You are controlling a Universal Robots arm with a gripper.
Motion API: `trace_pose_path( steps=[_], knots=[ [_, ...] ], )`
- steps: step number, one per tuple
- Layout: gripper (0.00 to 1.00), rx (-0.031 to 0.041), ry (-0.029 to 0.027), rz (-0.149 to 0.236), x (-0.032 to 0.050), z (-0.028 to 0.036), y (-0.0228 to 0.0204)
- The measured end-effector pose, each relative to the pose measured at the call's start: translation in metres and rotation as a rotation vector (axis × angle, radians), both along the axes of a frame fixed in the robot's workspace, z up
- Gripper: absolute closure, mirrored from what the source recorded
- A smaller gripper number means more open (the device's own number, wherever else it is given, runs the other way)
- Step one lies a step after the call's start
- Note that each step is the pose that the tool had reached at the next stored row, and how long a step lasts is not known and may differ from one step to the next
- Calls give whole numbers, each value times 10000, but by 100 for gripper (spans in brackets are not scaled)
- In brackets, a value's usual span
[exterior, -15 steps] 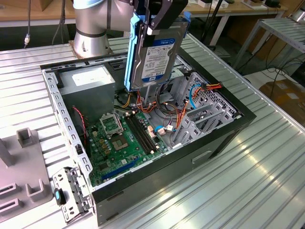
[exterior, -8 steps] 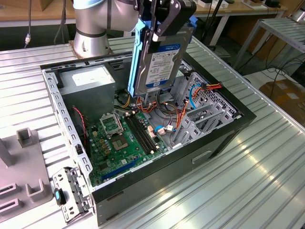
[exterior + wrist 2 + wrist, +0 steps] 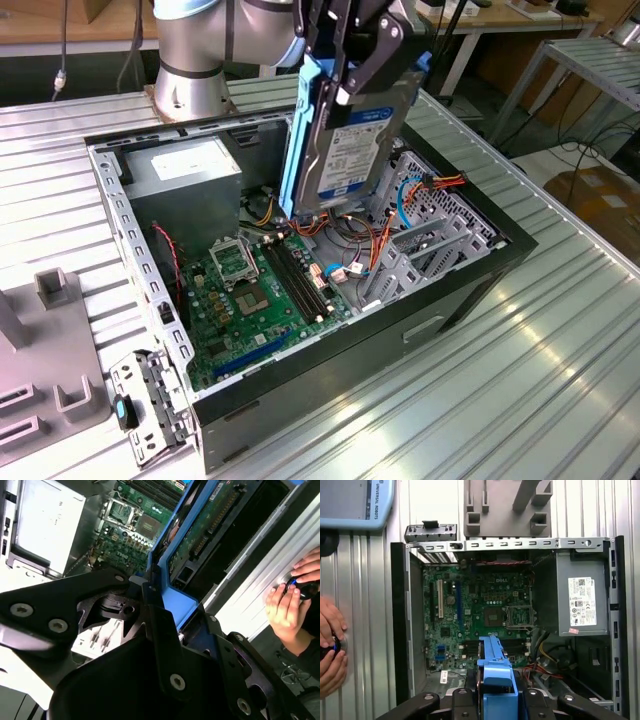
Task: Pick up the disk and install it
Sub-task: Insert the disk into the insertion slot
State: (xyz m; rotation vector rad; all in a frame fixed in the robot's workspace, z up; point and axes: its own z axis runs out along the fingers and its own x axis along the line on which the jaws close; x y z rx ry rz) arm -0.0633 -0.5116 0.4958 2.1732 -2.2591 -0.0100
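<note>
The disk (image 3: pixel 350 150), a dark drive with a white label and bright blue rails, hangs on edge above the open computer case (image 3: pixel 470 290). My gripper (image 3: pixel 347 75) is shut on its upper end from above. The disk's lower edge sits over the tangle of orange and red cables (image 3: pixel 350 250) beside the memory slots. In the second wrist view the disk (image 3: pixel 200 535) runs away from the black fingers (image 3: pixel 160 630), circuit side showing. The first wrist view looks down on the blue rail of the disk (image 3: pixel 495 670) over the motherboard (image 3: pixel 485 610).
The grey power supply (image 3: pixel 185 165) fills the case's far corner. A metal drive bay (image 3: pixel 430 235) with blue cables stands at the exterior view's right. A grey fixture (image 3: pixel 50 340) and a loose bracket (image 3: pixel 150 405) lie outside the case. A person's hand (image 3: pixel 330 647) rests on the table.
</note>
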Motion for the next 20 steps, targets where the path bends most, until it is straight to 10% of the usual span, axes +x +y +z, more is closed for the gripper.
trace_pose_path(
  steps=[16,20],
  knots=[
    [63,0,27,0,374,-54,-186],
    [63,-1,28,-5,425,-67,-298]
  ],
)
